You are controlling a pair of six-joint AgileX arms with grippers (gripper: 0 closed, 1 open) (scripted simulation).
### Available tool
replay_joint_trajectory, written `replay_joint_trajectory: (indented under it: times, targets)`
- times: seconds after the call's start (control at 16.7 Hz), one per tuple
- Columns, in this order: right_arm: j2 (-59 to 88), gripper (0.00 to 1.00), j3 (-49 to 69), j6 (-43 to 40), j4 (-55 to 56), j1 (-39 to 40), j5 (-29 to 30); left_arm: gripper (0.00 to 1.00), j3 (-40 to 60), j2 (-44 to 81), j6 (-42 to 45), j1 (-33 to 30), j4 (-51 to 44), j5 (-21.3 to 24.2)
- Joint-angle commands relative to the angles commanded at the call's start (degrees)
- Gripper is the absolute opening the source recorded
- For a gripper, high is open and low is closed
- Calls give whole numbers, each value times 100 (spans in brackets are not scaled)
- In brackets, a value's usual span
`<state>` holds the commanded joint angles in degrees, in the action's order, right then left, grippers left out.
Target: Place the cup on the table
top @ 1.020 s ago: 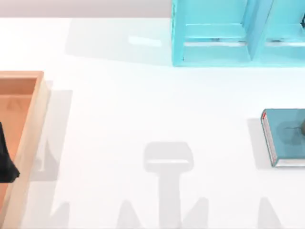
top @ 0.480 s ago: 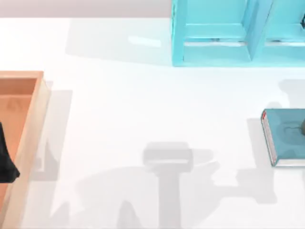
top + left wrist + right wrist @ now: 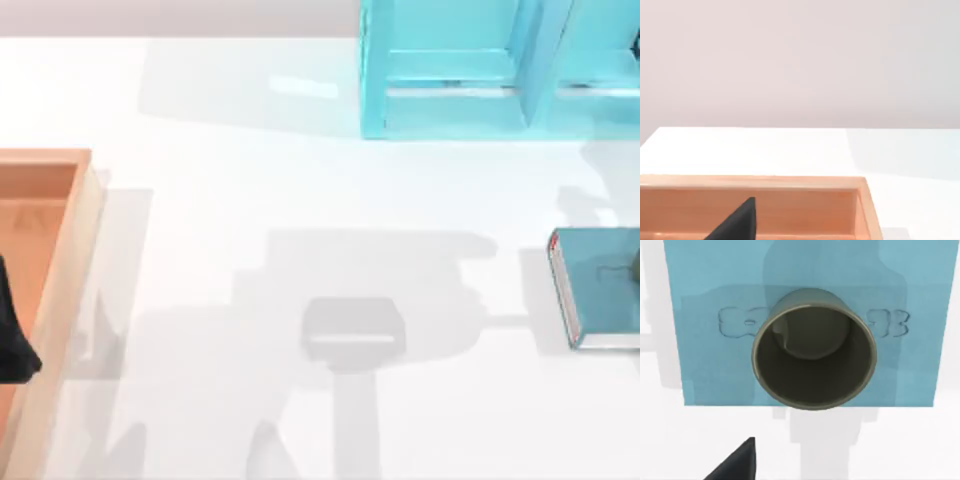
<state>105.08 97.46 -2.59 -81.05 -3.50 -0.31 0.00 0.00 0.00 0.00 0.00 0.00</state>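
Directly beneath the right wrist camera hangs the right claw (image 3: pixel 740 462), looking straight down into the cup (image 3: pixel 814 347). I cannot tell whether this claw is apart or together, as just a dark tip of it shows.

The cup stands upright, mouth up, on the cover of a teal book (image 3: pixel 705 365), about midway across it and not yet on the white surface (image 3: pixel 300 200). In the top view it sits at the right edge of the frame, at mid height.

The step in hand, as I judge it, is the approach for the grasp. To do it well, the claw should:
- centre over the rim
- come down vertically with the jaws wide enough to clear the wall
- grip across the plain sides well below the lip

The matte wall has no handle, so a square, firm grip matters. A skewed one could tip the cup or drag the book. Then it should lift clear of the cover and set the cup down on bare surface beside the book.

Farther off, the wooden tray (image 3: pixel 60 250) lies at the left edge, where the left claw (image 3: pixel 10 335) is parked, state unclear. A light-blue shelf (image 3: pixel 450 80) stands at the upper right.
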Motion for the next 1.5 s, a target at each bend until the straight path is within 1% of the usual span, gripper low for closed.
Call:
replay_joint_trajectory:
  times: [0.12, 0.54, 0.72, 1.02, 1.14, 1.38, 1.5]
  targets:
    - [186, 100, 188, -3, -140, -6, -10, 100, 0, 0, 0, 0, 0, 0]
    - [190, 100, 86, 8, -38, 17, -10, 100, 0, 0, 0, 0, 0, 0]
    - [234, 100, -448, 21, 520, 15, -11, 100, 0, 0, 0, 0, 0, 0]
    - [357, 100, -1618, 32, 1852, 27, -10, 100, 0, 0, 0, 0, 0, 0]
    - [382, 100, -1823, 35, 2064, 29, -10, 100, 0, 0, 0, 0, 0, 0]
    - [384, 100, -1838, 35, 2080, 29, -10, 100, 0, 0, 0, 0, 0, 0]
    - [384, 85, -1838, 35, 2080, 29, -10, 100, 0, 0, 0, 0, 0, 0]
